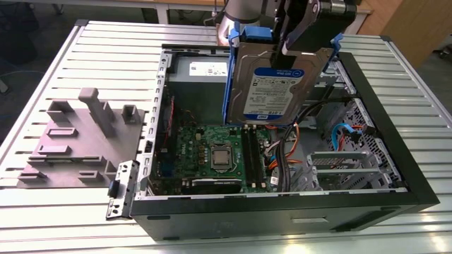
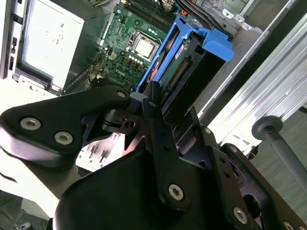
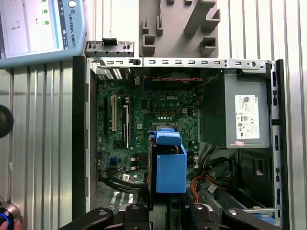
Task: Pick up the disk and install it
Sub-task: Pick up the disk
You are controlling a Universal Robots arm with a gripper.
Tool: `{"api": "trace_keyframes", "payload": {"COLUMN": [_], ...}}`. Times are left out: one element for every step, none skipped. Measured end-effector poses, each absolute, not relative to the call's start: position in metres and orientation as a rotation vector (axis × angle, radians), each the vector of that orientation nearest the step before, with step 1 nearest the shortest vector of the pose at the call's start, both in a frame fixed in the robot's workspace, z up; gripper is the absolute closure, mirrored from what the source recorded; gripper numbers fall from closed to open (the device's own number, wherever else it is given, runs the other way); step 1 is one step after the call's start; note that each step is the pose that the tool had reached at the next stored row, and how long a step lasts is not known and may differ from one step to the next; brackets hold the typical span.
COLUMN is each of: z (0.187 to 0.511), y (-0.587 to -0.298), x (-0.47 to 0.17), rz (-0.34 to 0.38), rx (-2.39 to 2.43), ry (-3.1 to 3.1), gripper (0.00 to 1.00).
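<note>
The disk (image 1: 272,90), a silver-grey drive with a white-and-blue label in a blue carrier, hangs on edge above the open computer case (image 1: 282,214). My gripper (image 1: 297,50) is shut on its upper part, with a black finger across the label side. In the second wrist view the fingers (image 2: 152,98) clamp the disk (image 2: 180,72) at its near end, and the carrier's blue tab sits at its top edge. In the first wrist view the disk (image 3: 169,165) hangs over the middle of the case, just beyond my gripper (image 3: 168,213).
Inside the case lie the green motherboard (image 1: 211,153), a grey power-supply box (image 3: 240,115), loose cables and a metal drive cage (image 1: 339,166). A grey moulded fixture (image 1: 78,137) sits on the slatted table at the exterior view's left. A screen device (image 3: 38,26) rests beside the case.
</note>
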State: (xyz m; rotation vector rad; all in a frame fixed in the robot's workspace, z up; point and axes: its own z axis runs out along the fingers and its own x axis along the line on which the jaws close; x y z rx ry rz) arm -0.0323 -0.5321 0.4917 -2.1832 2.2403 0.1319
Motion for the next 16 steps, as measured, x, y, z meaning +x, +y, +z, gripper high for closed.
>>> {"api": "trace_keyframes", "payload": {"z": [0.492, 0.492, 0.492, 0.492, 0.492, 0.491, 0.491, 0.491, 0.491, 0.491, 0.491, 0.491, 0.491, 0.491, 0.491, 0.491], "y": [-0.532, -0.532, -0.532, -0.532, -0.532, -0.532, -0.532, -0.532, -0.532, -0.532, -0.533, -0.533, -0.533, -0.533, -0.533, -0.533], "x": [-0.032, -0.032, -0.031, -0.03, -0.028, -0.026, -0.024, -0.022, -0.02, -0.018, -0.016, -0.014, -0.013, -0.011, -0.01, -0.008], "rz": [0.132, 0.132, 0.133, 0.134, 0.135, 0.136, 0.138, 0.139, 0.141, 0.142, 0.144, 0.145, 0.146, 0.147, 0.149, 0.15], "rx": [-2.183, -2.183, -2.184, -2.184, -2.184, -2.185, -2.185, -2.186, -2.186, -2.187, -2.188, -2.188, -2.189, -2.189, -2.19, -2.19], "ry": [2.24, 2.24, 2.24, 2.241, 2.242, 2.242, 2.243, 2.244, 2.244, 2.245, 2.246, 2.246, 2.247, 2.247, 2.248, 2.249], "gripper": [0.65, 0.65, 0.65, 0.65, 0.65, 0.65, 0.65, 0.65, 0.65, 0.65, 0.65, 0.65, 0.65, 0.65, 0.65, 0.65]}}
